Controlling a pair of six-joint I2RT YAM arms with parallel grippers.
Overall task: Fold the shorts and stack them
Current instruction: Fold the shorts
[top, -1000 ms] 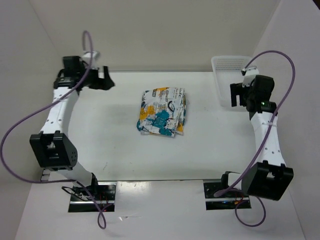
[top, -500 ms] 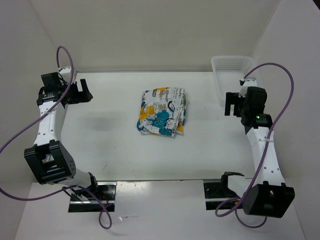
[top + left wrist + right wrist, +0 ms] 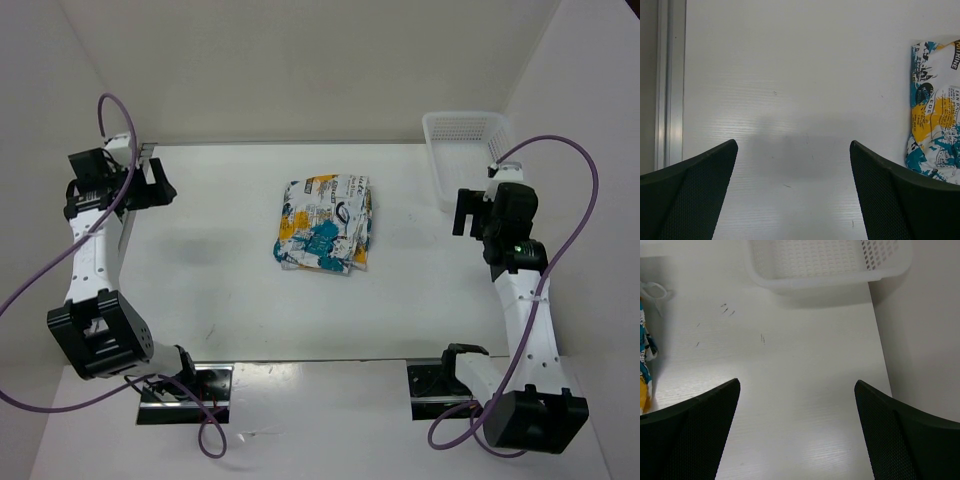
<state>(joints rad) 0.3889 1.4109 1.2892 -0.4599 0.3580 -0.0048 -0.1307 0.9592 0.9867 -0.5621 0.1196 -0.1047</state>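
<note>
Left end effector (image 3: 158,188) and right end effector (image 3: 464,210) both hang spread and empty at opposite sides of the tabletop (image 3: 220,280), well apart from the shorts (image 3: 325,222) lying folded mid-tabletop, so the job looks about done.

Left wrist view: shorts (image 3: 935,105) ran off the right edge. Right wrist view: only a sliver showed at the left edge; basket (image 3: 815,284) was cut by the top edge. From above, fold layers could not be counted.
</note>
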